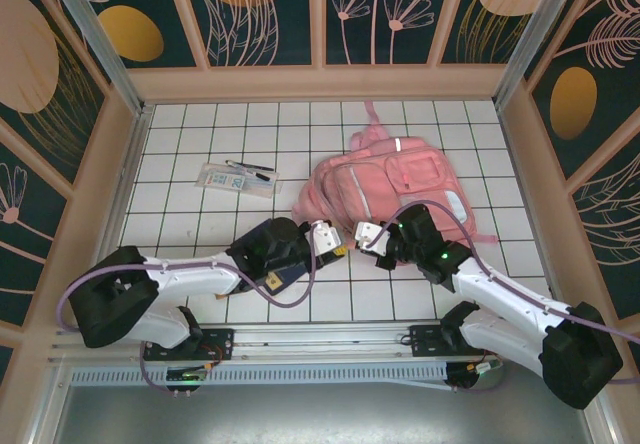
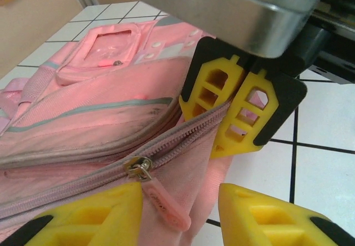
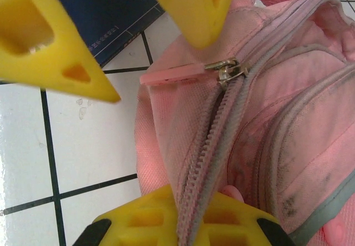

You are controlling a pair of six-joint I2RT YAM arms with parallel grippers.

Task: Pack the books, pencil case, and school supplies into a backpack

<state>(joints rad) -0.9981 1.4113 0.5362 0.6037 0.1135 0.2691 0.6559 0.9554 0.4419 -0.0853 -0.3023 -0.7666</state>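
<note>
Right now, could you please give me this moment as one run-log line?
left gripper: open, around zip pull | right gripper: shut on backpack at zip | book, pencil case, pens: on table, unpacked

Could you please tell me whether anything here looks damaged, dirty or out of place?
The backpack looks soiled: dark smudges mark its pink fabric beside the closed zipper. Nothing else stands out.
</note>
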